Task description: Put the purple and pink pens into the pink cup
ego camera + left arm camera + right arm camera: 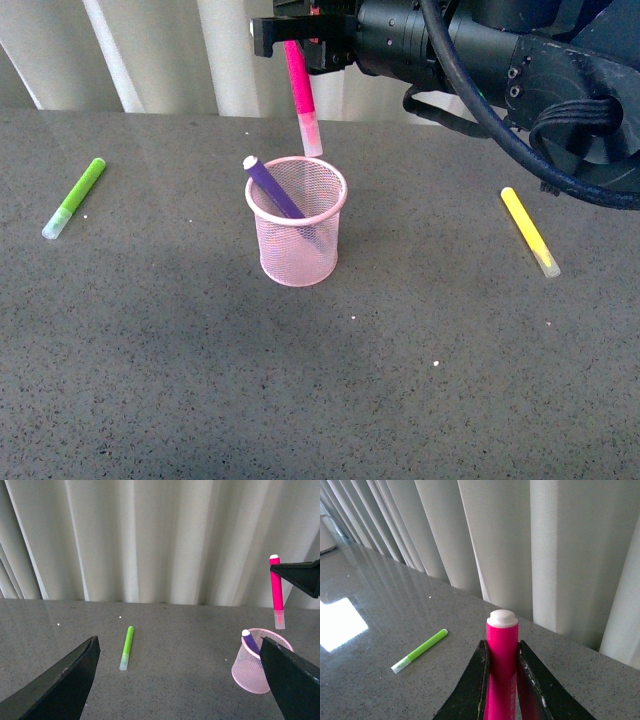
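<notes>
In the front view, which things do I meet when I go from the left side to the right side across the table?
Lime-green marker lying on the table → pink cup with the purple pen leaning inside it → yellow marker lying on the table. The pink pen, held by the right gripper, hangs above the cup's far rim.

A dark grey, speckled counter (180, 380) fills the lower part of every view, its surface smooth and slightly glossy. Behind its far edge hangs a curtain (150, 540) of pale off-white vertical folds that spans the whole background. In the right wrist view the curtain's folds are mirrored faintly on the counter, and a bright patch of light (337, 625) glares on the surface. A few tiny white specks dot the counter.
</notes>
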Controlling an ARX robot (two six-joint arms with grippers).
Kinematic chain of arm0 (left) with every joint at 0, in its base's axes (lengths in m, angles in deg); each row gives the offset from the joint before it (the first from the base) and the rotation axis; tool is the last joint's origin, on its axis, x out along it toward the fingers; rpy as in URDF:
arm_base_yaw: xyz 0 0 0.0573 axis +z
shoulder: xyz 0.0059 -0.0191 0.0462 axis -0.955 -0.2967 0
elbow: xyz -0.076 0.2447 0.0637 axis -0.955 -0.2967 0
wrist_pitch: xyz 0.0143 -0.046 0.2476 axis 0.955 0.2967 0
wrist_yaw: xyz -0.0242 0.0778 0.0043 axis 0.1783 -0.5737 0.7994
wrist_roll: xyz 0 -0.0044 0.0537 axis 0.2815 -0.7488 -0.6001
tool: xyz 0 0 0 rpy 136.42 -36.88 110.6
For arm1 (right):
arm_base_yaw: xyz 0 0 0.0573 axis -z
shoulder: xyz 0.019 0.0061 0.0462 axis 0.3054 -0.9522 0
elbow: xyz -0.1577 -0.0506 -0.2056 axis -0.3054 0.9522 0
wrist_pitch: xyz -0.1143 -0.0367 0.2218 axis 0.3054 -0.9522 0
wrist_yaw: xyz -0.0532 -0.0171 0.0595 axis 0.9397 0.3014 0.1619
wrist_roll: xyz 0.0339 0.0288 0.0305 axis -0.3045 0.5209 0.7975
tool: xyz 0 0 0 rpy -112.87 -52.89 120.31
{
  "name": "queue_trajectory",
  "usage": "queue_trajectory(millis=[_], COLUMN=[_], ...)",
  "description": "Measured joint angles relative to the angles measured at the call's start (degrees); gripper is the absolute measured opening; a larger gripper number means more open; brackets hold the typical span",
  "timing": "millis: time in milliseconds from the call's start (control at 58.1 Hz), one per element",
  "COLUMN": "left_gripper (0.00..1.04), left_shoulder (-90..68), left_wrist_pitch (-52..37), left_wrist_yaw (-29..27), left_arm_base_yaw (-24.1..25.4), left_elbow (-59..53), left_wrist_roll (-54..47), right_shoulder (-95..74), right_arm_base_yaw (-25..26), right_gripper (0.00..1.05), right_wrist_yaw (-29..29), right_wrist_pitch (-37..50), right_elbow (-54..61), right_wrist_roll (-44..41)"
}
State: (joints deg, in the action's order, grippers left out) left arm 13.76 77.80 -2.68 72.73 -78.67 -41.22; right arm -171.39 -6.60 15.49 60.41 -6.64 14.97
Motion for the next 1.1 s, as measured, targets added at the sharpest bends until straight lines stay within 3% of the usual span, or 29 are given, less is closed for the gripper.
queue_trajectory(millis=[293,482,602,774,946,1101], left_gripper=[0.98,0.98,0.98,0.98,0.98,0.98], left_shoulder=[0.0,0.0,0.0,0.0,0.0,0.0], left_wrist_pitch=[0.0,0.0,0.0,0.0,0.0,0.0], left_wrist_yaw=[0.0,0.0,0.0,0.0,0.0,0.0], left_arm_base_yaw=[0.0,0.0,0.0,0.0,0.0,0.0], left_elbow=[0.0,0.0,0.0,0.0,0.0,0.0], left_wrist_roll=[0.0,0.0,0.0,0.0,0.0,0.0], right_shoulder=[-0.8,-1.2,-1.2,-0.7,7.0,21.8], right_arm_base_yaw=[-0.1,-0.1,-0.1,0.6,4.4,11.8], right_gripper=[0.11,0.44,0.73,1.00,0.98,0.98], right_wrist_yaw=[-0.2,-0.6,-0.6,-0.6,1.4,6.0], right_wrist_pitch=[1.2,1.1,1.2,1.4,1.7,-4.3], right_elbow=[0.1,0.2,1.2,2.0,5.4,9.1], right_wrist_roll=[0.6,0.5,0.5,0.5,1.8,0.5])
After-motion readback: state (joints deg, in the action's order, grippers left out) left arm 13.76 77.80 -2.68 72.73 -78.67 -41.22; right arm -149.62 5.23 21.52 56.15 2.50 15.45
